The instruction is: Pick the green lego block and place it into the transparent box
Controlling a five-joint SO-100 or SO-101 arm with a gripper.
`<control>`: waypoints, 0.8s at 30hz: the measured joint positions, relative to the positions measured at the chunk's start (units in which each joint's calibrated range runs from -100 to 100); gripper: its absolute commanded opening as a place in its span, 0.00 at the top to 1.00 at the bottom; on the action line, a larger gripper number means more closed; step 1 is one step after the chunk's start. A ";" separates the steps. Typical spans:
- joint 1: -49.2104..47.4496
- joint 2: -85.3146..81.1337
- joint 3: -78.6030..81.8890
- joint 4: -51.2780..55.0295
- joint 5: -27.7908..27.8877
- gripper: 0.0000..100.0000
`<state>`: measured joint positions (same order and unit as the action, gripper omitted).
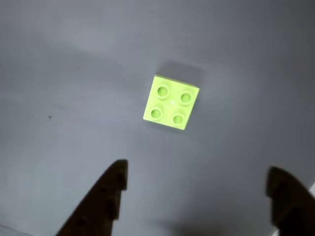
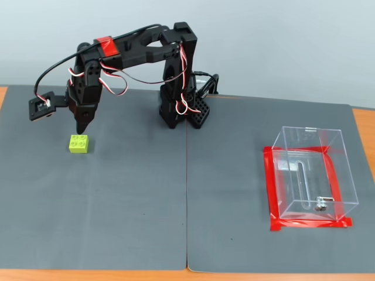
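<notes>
The green lego block lies studs-up on the grey mat at the left of the fixed view. My gripper hangs just above it, pointing down. In the wrist view the two dark fingers stand far apart at the bottom edge, the gripper open and empty, with the block lying beyond the tips. The transparent box stands at the right of the fixed view inside a red tape outline, with a small metal fitting on its floor. The box is out of the wrist view.
The arm's black base stands at the back centre, with wires looping over the arm. Two grey mats meet in a seam down the middle. Orange table edge shows at the sides and front.
</notes>
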<state>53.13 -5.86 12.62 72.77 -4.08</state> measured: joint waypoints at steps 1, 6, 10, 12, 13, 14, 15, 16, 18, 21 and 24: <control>0.00 0.59 0.00 -0.78 0.00 0.65; 0.00 4.33 0.00 -5.98 0.00 0.65; 0.00 7.65 -0.09 -9.45 0.00 0.65; 0.00 9.18 -0.18 -11.01 0.00 0.65; 0.00 9.86 -0.18 -11.62 0.00 0.65; 0.00 10.71 -0.18 -12.06 0.00 0.65; 0.00 11.30 -0.18 -12.32 0.00 0.65; 0.00 11.81 -0.18 -12.49 0.00 0.65; 0.00 12.83 -0.18 -12.49 -0.10 0.65; 0.00 14.19 -0.18 -12.49 -0.10 0.65; 0.00 16.14 -0.18 -12.49 -0.39 0.65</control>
<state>53.13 10.28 12.44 60.28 -4.47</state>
